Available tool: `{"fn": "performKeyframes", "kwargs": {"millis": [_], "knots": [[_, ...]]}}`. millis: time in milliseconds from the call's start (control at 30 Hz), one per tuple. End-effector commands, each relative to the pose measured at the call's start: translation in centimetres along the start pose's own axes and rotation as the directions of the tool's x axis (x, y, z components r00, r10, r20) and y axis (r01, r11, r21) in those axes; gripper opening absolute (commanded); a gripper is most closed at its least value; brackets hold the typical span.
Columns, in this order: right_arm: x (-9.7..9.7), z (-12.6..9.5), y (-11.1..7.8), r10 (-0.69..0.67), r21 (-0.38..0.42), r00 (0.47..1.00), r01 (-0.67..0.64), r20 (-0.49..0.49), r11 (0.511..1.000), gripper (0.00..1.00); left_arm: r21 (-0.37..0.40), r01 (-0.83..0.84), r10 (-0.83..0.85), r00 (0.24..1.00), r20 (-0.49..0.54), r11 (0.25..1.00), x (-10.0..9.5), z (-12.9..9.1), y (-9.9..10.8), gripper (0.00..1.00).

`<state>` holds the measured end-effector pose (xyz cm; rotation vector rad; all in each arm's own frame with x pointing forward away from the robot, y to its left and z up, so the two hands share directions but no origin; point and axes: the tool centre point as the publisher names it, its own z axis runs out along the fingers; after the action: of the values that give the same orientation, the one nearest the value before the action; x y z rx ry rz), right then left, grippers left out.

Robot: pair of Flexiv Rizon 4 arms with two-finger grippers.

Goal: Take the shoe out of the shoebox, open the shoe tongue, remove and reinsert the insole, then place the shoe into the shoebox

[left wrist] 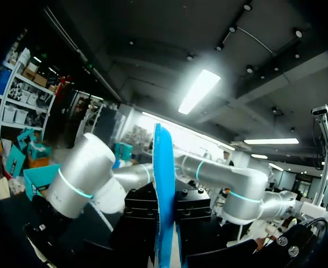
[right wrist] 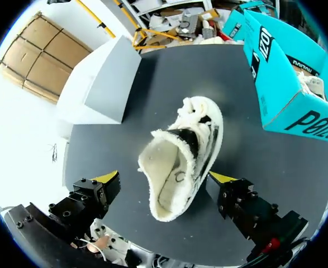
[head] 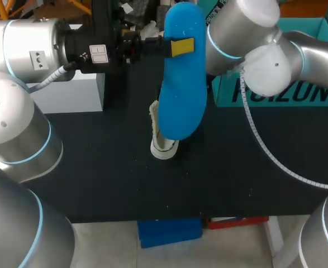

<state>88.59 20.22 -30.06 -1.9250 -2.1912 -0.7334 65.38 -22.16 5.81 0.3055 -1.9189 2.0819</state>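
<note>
Smooth blue insole (head: 180, 95), fleecy-lined shoe (right wrist: 180, 167) — matt black tabletop (head: 96, 167), glossy cardboard shoebox (right wrist: 281, 84)

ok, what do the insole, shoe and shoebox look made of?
insole: smooth matte blue, thin edge-on, probably foam.
shoe: fuzzy cream lining and collar, fleece-like; dark side panels unclear.
shoebox: teal, thin flat printed walls, probably cardboard.

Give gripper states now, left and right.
Left gripper: shut on the blue insole.
Right gripper: open, above the shoe.

Head view: overhead, down onto table (head: 96, 167). Right wrist view: close, down onto shoe (right wrist: 180, 162). Left wrist view: level, along insole (left wrist: 164, 195). Head view shares both.
</note>
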Motion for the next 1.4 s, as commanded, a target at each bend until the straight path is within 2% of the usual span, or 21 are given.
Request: {"fn": "performKeyframes", "kwargs": {"millis": [33, 300, 367, 400, 567, 633, 667, 867, 900, 1000, 1067, 1167, 1200, 1333, 1400], "knots": [[-0.7, 0.0, -0.6, 0.0, -0.017, 0.982, -0.003, -0.186, 1.0, 1.0, 0.0, 0.001, -0.001, 1.0, 0.004, 1.0, 0.1, 0.1, 0.2, 0.0], [-0.7, 0.0, -0.6, 0.0, -0.017, 0.982, -0.003, -0.186, 1.0, 1.0, 0.0, 0.001, -0.001, 1.0, 0.004, 1.0, 0.1, 0.1, 0.2, 0.0], [-1.1, -0.4, -0.9, 0.019, -0.026, 0.968, -0.026, -0.252, 0.999, 1.0, 0.0, 0.001, -0.001, 1.0, 0.004, 1.0, 0.1, 0.1, 0.2, 0.0], [-1.2, -0.6, -0.9, 0.024, -0.029, 0.967, -0.032, -0.253, 0.999, 1.0, 0.0, 0.001, -0.001, 1.0, 0.004, 1.0, 0.1, 0.1, 0.2, 0.0], [-1.1, -2.0, -0.2, 0.059, -0.048, 0.924, -0.083, -0.378, 0.995, 1.0, 0.0, 0.001, -0.001, 1.0, 0.004, 1.0, 0.1, 0.1, 0.2, 0.0], [-0.9, -2.5, 0.2, 0.077, -0.05, 0.883, -0.112, -0.463, 0.992, 1.0, 0.0, 0.001, -0.001, 1.0, 0.004, 1.0, 0.1, 0.1, 0.2, 0.0], [-0.8, -2.8, 0.4, 0.086, -0.057, 0.845, -0.136, -0.528, 0.989, 1.0, 0.0, 0.001, -0.001, 1.0, 0.004, 1.0, 0.1, 0.1, 0.2, 0.0], [-0.1, -3.7, 1.1, 0.087, -0.072, 0.781, -0.166, -0.618, 0.984, 1.0, 0.0, 0.001, -0.001, 1.0, 0.004, 1.0, 0.1, 0.1, 0.2, 0.0], [0.1, -3.8, 1.2, 0.085, -0.068, 0.747, -0.172, -0.659, 0.983, 1.0, 0.0, 0.001, -0.001, 1.0, 0.004, 1.0, 0.1, 0.1, 0.2, 0.0], [0.5, -4.1, 1.4, 0.086, -0.062, 0.699, -0.183, -0.71, 0.981, 1.0, 0.0, 0.001, -0.001, 1.0, 0.004, 1.0, 0.1, 0.1, 0.2, 0.0], [0.8, -4.4, 1.6, 0.091, -0.05, 0.634, -0.2, -0.768, 0.979, 1.0, 0.0, 0.001, -0.001, 1.0, 0.004, 1.0, 0.1, 0.1, 0.2, 0.0], [1.1, -4.8, 1.6, 0.084, -0.047, 0.594, -0.203, -0.8, 0.978, 1.0, 0.0, 0.001, -0.001, 1.0, 0.004, 1.0, 0.1, 0.1, 0.2, 0.0], [1.2, -5.1, 1.7, 0.084, -0.044, 0.564, -0.209, -0.821, 0.977, 1.0, 0.0, 0.001, -0.001, 1.0, 0.004, 1.0, 0.1, 0.1, 0.2, 0.0], [1.2, -5.9, 1.7, 0.074, -0.044, 0.497, -0.222, -0.865, 0.974, 1.0, 0.0, 0.001, -0.001, 1.0, 0.004, 1.0, 0.1, 0.1, 0.2, 0.0], [1.2, -6.2, 1.6, 0.075, -0.046, 0.511, -0.22, -0.856, 0.974, 1.0, 0.0, 0.001, -0.001, 1.0, 0.004, 1.0, 0.1, 0.1, 0.2, 0.0]]}}
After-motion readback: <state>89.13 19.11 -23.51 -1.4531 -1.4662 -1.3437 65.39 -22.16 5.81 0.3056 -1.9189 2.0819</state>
